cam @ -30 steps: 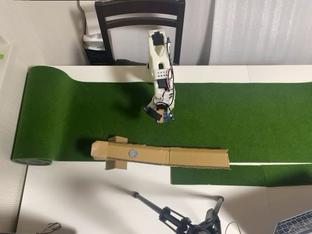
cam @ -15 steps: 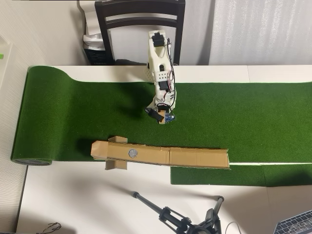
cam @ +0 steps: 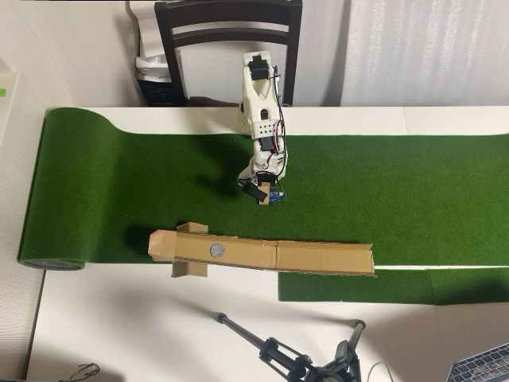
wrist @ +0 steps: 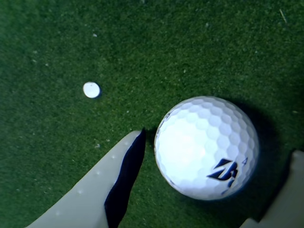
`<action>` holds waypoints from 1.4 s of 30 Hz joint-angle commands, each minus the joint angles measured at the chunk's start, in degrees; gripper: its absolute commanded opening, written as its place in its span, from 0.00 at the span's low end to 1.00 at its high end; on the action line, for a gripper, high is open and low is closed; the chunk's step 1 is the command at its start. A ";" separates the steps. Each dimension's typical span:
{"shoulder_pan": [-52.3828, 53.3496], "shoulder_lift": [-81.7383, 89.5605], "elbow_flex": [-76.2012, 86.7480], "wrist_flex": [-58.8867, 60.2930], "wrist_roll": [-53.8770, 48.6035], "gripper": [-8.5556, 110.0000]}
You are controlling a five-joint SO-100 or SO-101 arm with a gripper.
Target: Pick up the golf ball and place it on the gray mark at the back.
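On the golf ball (wrist: pixel 205 147) in the wrist view we read a dark "B" logo and a small "4".

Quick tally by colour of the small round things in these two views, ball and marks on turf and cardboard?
White: 2, the dimpled white golf ball and the tiny flat white dot on the turf, both in the wrist view.
Gray: 1, the round gray mark on the tan cardboard strip.
Total: 3

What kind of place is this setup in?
Probably a room at home, turned into a mini putting range: green artificial turf rolled over a white table, a dark wooden chair behind it, and a camera tripod at the front edge.
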 commanded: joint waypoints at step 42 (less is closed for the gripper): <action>-0.18 0.53 -4.31 -5.45 -0.44 0.32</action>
